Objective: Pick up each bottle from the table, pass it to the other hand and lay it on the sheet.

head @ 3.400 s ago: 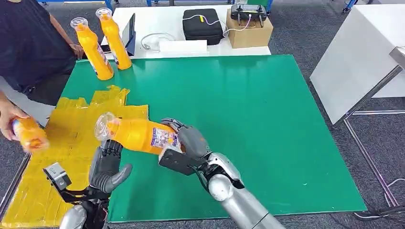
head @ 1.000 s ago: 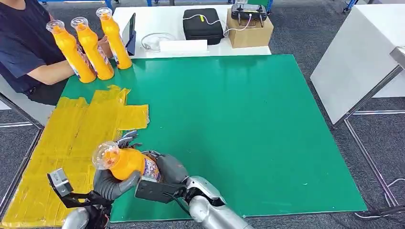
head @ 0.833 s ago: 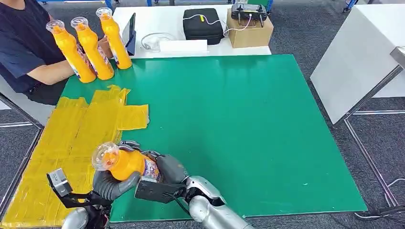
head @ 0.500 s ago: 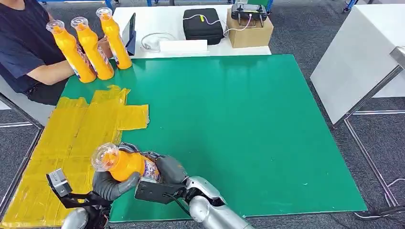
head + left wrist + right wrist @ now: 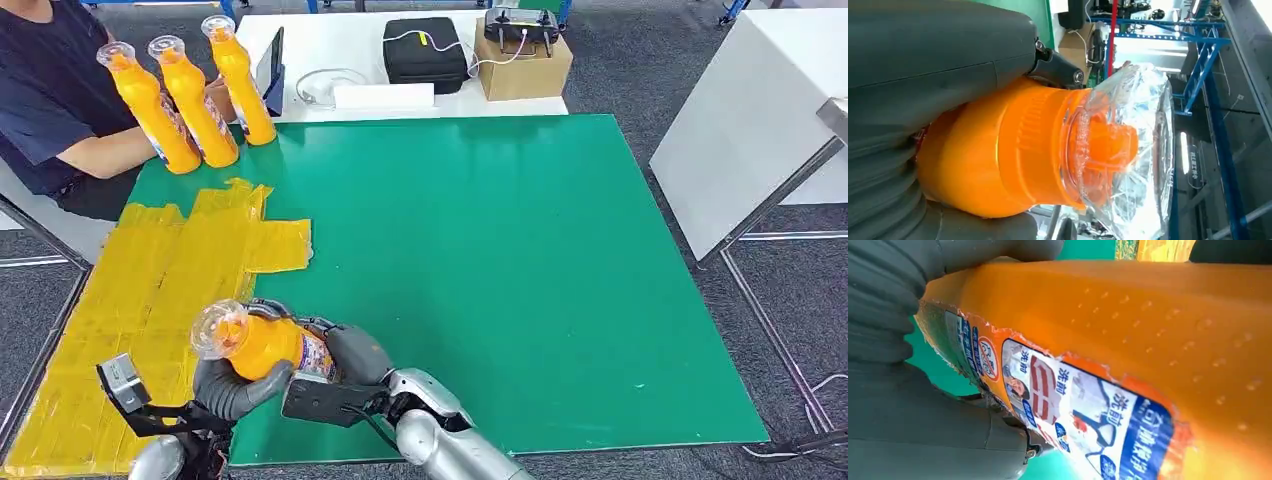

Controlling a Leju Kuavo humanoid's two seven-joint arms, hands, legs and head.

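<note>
An orange bottle (image 5: 265,345) with a clear cap (image 5: 214,327) hangs over the near left of the green table, at the edge of the yellow sheet (image 5: 140,290). My left hand (image 5: 232,386) grips it from below near the neck. My right hand (image 5: 352,357) wraps its labelled lower end. The left wrist view shows the bottle's neck (image 5: 998,155) and clear cap (image 5: 1133,150) sticking out of my left hand (image 5: 923,75). The right wrist view shows the bottle's label (image 5: 1088,400) close up, held by my right hand (image 5: 898,390).
Three more orange bottles (image 5: 193,103) stand at the table's back left corner, beside a seated person (image 5: 50,100) whose arm reaches to them. Behind the green table (image 5: 500,250) a white table carries a black case (image 5: 424,52) and a cardboard box (image 5: 520,60). A white counter (image 5: 750,130) stands at right.
Since 3.4 s ago the bottle has come nearer and leftward, and my left hand has closed on it. The person has stood a third bottle at the back. Over the last second nothing has visibly moved.
</note>
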